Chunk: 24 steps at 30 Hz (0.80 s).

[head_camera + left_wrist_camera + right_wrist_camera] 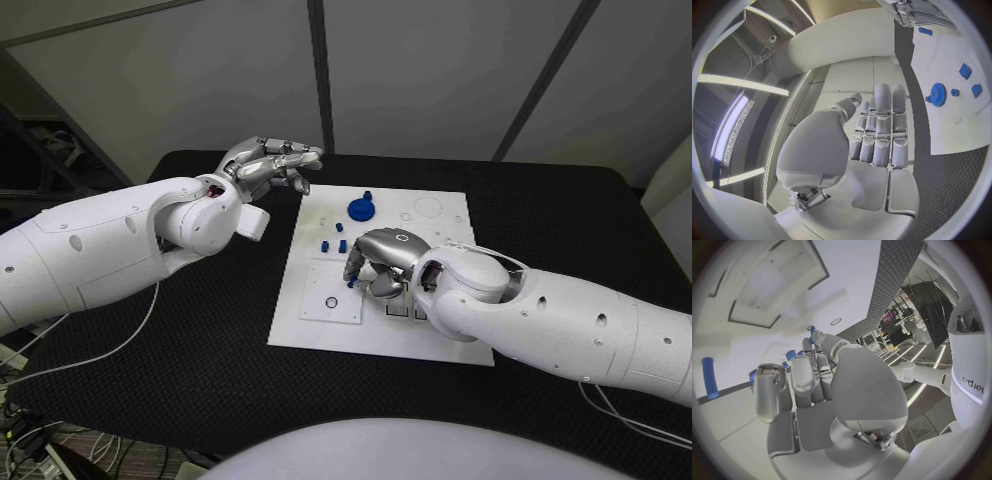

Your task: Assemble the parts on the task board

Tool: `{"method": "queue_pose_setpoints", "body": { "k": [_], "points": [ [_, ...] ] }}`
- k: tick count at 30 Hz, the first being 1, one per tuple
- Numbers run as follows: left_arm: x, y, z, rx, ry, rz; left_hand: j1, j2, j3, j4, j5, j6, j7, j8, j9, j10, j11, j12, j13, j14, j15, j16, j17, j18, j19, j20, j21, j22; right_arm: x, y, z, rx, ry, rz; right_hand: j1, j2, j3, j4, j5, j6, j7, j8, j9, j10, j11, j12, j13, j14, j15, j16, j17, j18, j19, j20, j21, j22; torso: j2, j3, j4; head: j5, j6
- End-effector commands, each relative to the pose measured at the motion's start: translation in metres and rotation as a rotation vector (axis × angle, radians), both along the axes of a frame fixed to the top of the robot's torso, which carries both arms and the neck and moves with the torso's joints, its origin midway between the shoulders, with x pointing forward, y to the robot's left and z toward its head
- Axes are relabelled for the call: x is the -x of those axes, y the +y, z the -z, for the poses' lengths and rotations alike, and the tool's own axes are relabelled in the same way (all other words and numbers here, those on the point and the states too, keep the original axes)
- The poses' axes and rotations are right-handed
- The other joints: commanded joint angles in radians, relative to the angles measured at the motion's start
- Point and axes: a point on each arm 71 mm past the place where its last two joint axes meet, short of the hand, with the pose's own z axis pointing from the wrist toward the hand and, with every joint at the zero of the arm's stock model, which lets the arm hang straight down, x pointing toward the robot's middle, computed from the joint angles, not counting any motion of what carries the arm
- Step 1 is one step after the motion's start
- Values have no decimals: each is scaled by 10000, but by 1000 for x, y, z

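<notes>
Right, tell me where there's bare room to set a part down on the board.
Free: the board's near strip, below the small plate and beside the right robot hand; also its far right corner, past the blue gear, bearing only faint outlines. Crowded: the middle, where small blue parts lie close to the right robot hand.
</notes>
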Motion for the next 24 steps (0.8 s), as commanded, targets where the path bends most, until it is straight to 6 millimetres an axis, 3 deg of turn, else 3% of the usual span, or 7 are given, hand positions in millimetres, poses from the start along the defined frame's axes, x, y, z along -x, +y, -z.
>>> {"method": "queue_pose_setpoints", "body": {
  "k": [1, 24],
  "points": [
    [0, -2, -2, 169, -131, 174, -54, 6, -64, -13, -38, -74, -7, -61, 10, -60, -17, -26, 13, 10, 53, -34, -15, -121, 52, 24, -48, -19, 0, 1, 0, 190, -190, -174, -83, 8, 61, -7, 30, -26, 55, -62, 15, 177, -170, 13, 7, 131, -29, 3, -13, -203, 639, -51, 52, 2087, -7, -5, 1, -20, -7],
    [0, -3, -2, 176, -71, 270, -62, 3, -76, -14, -44, -75, -5, -62, 11, -63, -15, -27, 13, 6, 55, -39, -17, -121, 51, 26, -59, -26, 3, 9, 4, 712, -227, -409, -177, -26, 64, -29, -7, -24, 47, -56, 32, 163, -173, 18, 0, 126, -34, 10, -23, -206, 647, -49, 66, 2101, -7, -5, 0, -6, -58]
  ]
}}
